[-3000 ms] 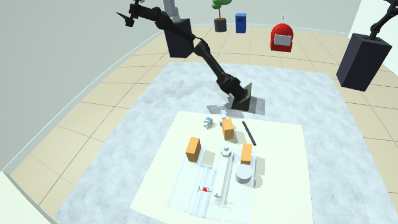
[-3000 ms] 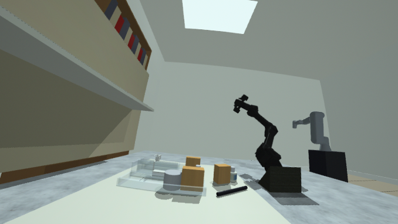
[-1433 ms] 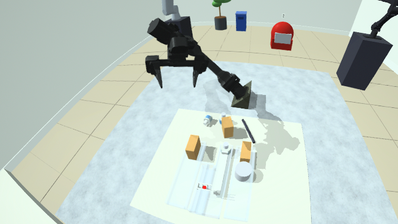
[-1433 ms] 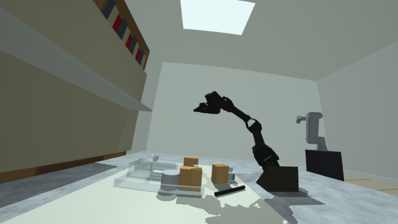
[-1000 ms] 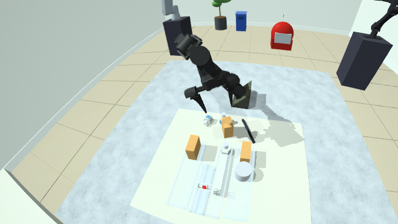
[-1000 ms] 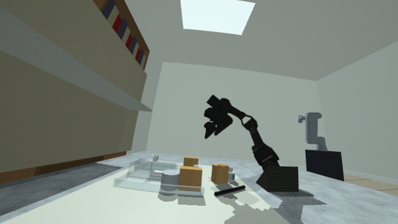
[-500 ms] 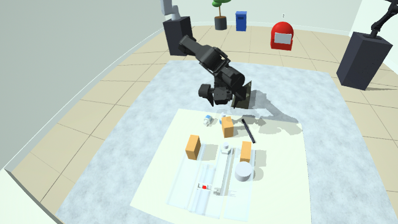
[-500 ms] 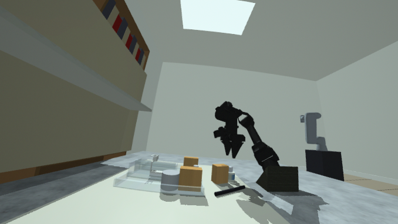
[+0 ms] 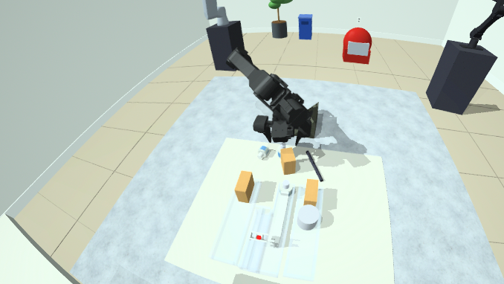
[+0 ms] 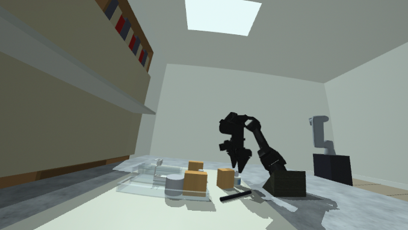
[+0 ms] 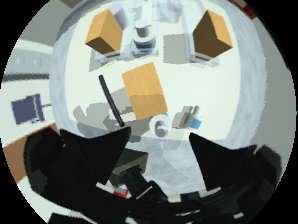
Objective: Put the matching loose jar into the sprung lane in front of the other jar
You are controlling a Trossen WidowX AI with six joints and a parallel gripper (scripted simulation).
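The gripper (image 11: 158,137) hangs wide open and empty, the small upright jar (image 11: 160,127) standing just below, between its fingertips.

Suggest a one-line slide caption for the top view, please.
Open gripper poised above a small jar beside a tan block, with the clear lane tray ahead.
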